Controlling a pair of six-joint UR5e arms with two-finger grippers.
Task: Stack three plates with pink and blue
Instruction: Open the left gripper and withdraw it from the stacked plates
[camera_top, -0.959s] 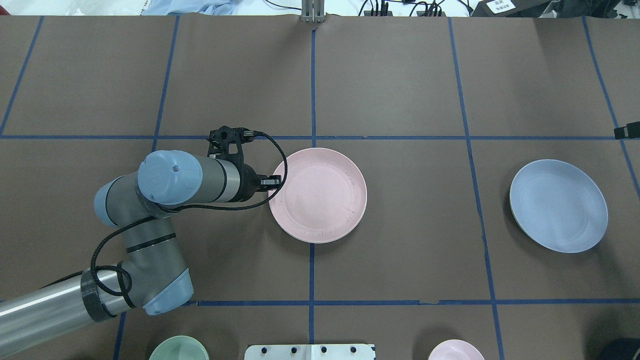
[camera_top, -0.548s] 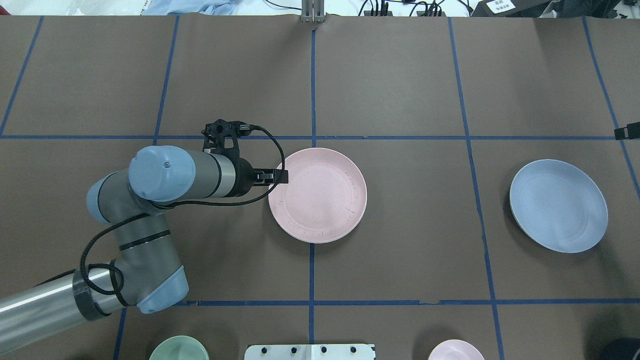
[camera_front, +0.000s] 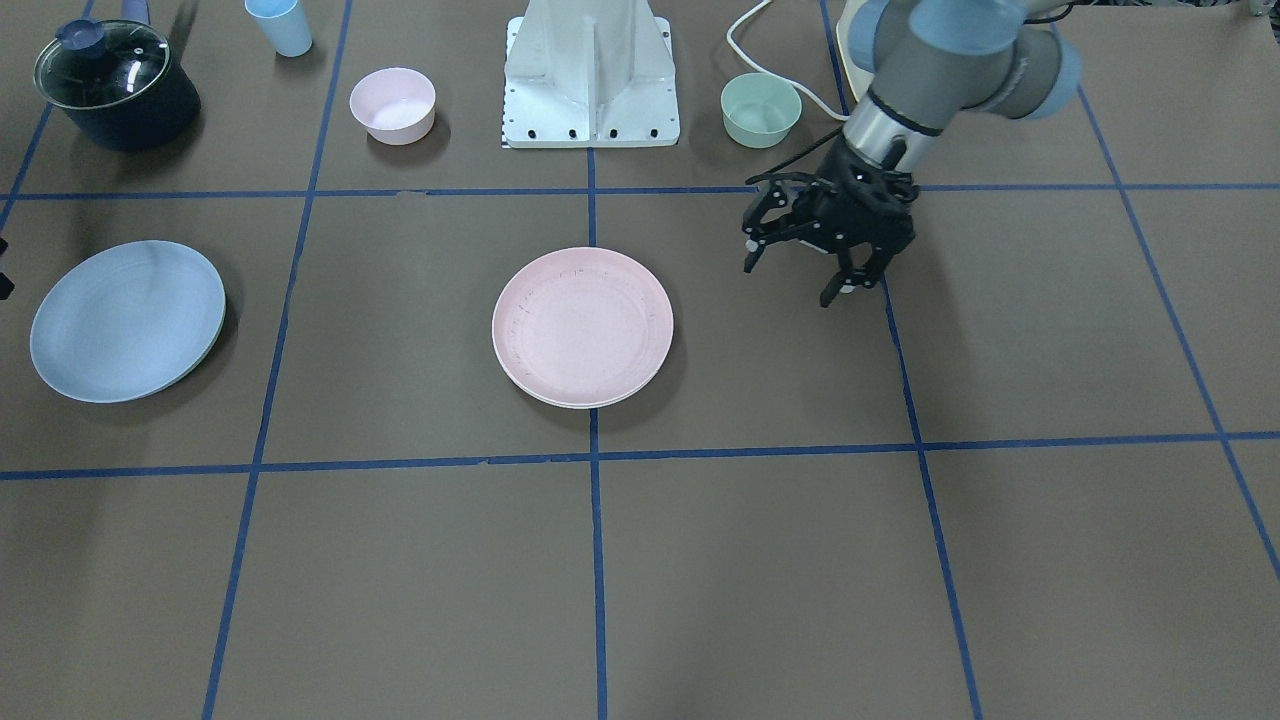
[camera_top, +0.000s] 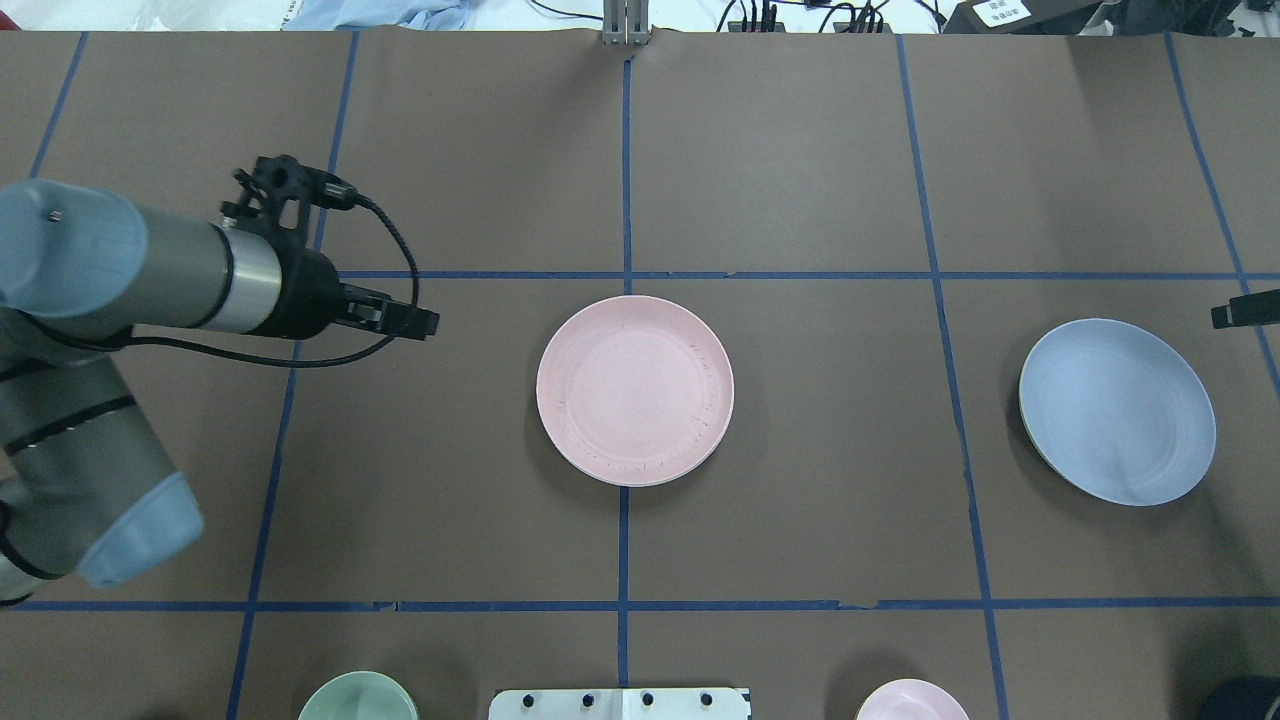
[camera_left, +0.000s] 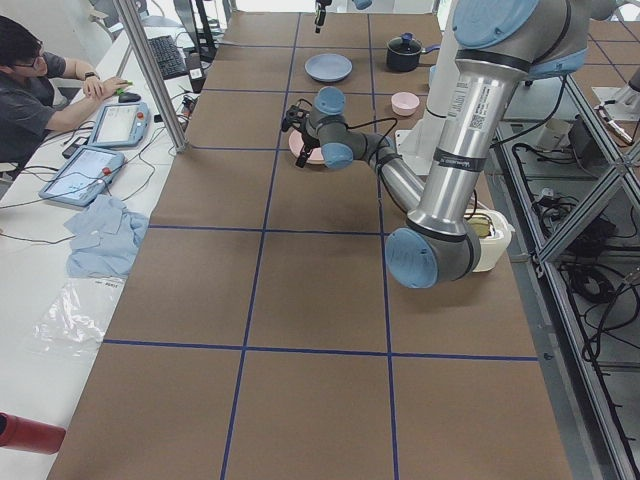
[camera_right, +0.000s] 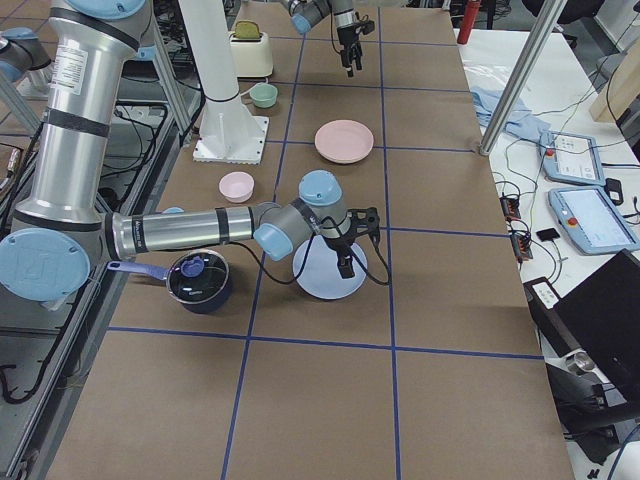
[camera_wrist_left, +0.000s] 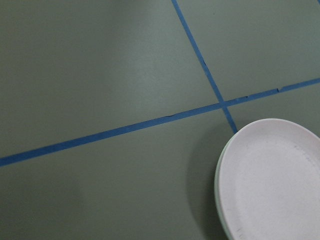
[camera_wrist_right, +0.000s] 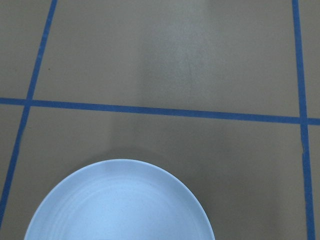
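Observation:
A pink plate (camera_top: 634, 390) lies at the table's centre; it also shows in the front view (camera_front: 582, 326) and at the lower right of the left wrist view (camera_wrist_left: 272, 180), where a second rim shows under it. A blue plate (camera_top: 1117, 411) lies far to the right and fills the bottom of the right wrist view (camera_wrist_right: 120, 202). My left gripper (camera_front: 790, 275) is open and empty, in the air to the left of the pink plate (camera_top: 420, 322). Only a black tip of my right gripper (camera_top: 1240, 312) shows near the blue plate's far right edge in the top view; the right view shows it open.
A green bowl (camera_front: 761, 110), a pink bowl (camera_front: 392, 104), a lidded dark pot (camera_front: 115, 83) and a blue cup (camera_front: 280, 25) stand along the robot's side of the table by the white base (camera_front: 592, 80). Blue tape lines grid the brown table.
My left gripper has left the pink plate's left rim and drawn back to the left, away from it. The plate has stayed put. The right gripper's tip has shifted slightly at the right edge.

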